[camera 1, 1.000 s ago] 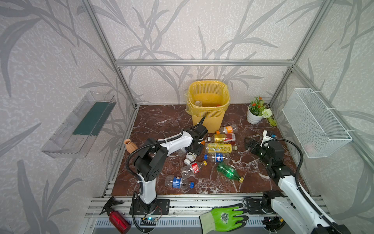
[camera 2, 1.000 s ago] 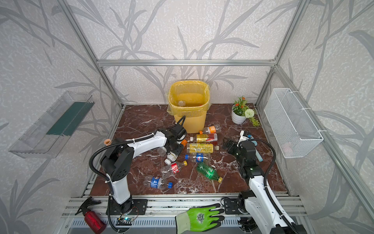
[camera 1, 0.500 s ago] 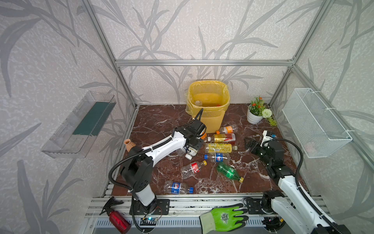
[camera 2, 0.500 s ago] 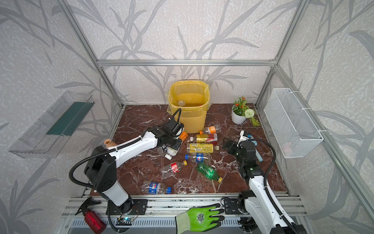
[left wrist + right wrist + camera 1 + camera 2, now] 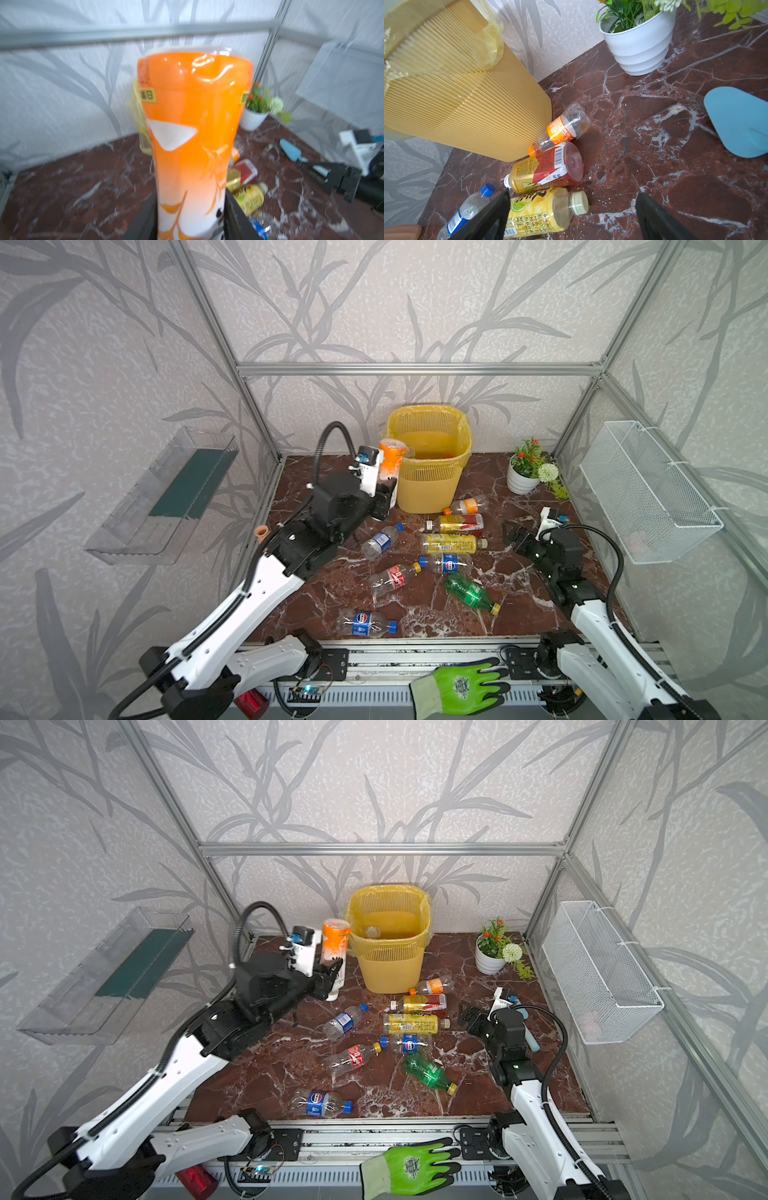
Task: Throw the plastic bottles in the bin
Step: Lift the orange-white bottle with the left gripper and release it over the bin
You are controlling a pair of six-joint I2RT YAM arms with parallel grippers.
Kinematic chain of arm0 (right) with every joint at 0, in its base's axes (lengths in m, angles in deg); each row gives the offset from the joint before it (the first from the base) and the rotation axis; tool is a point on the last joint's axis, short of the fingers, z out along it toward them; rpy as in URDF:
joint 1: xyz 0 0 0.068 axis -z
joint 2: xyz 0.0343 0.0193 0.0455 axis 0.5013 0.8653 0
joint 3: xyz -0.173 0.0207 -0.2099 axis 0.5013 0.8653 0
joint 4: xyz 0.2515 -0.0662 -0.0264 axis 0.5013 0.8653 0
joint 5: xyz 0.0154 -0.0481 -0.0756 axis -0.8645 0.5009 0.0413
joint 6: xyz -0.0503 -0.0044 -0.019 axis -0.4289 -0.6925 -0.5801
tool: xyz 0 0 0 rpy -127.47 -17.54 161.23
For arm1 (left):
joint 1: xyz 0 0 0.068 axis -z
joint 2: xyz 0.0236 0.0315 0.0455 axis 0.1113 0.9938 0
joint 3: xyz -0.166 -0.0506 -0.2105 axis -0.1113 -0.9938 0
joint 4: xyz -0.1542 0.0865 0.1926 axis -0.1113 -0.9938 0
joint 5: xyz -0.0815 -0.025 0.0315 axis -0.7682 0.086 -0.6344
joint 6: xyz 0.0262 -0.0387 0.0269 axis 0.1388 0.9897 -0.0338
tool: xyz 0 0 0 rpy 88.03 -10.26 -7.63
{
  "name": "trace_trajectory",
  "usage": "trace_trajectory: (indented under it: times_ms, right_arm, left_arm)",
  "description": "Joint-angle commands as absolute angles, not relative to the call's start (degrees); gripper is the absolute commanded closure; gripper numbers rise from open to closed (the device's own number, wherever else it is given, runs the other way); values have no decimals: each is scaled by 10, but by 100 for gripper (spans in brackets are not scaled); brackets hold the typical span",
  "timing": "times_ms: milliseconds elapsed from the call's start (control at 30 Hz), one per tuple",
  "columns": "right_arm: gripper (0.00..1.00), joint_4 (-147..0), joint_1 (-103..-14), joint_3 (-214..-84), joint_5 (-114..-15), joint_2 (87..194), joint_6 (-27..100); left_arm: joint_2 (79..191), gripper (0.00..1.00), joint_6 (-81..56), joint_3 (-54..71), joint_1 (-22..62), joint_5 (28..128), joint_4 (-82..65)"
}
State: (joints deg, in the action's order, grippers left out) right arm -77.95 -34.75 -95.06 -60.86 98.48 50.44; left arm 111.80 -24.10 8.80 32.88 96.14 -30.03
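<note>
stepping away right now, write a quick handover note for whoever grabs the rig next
Left gripper: shut on the orange-and-white bottle, held upright beside the bin, not over its opening.
Right gripper: open, empty, near the yellow-label bottle.
Done: at least one clear bottle lies in the bin.
Left: drop the held one, then clear eight bottles off the floor, from the orange-label one by the bin to the blue-label one at the front edge.
</note>
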Motion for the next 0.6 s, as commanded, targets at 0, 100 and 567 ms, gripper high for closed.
trace_trajectory:
  times_ms: [0, 100, 567]
  right_arm:
    - [5, -800, -347, -966, -599, 986, 495]
    - [6, -794, -348, -972, -599, 986, 487]
    - [5, -782, -347, -973, -612, 976, 481]
  left_arm:
    - [1068, 57, -299, 44, 329, 974, -99]
    - [1054, 57, -330, 23, 329, 969, 24]
    - [1479, 30, -249, 399, 284, 916, -141]
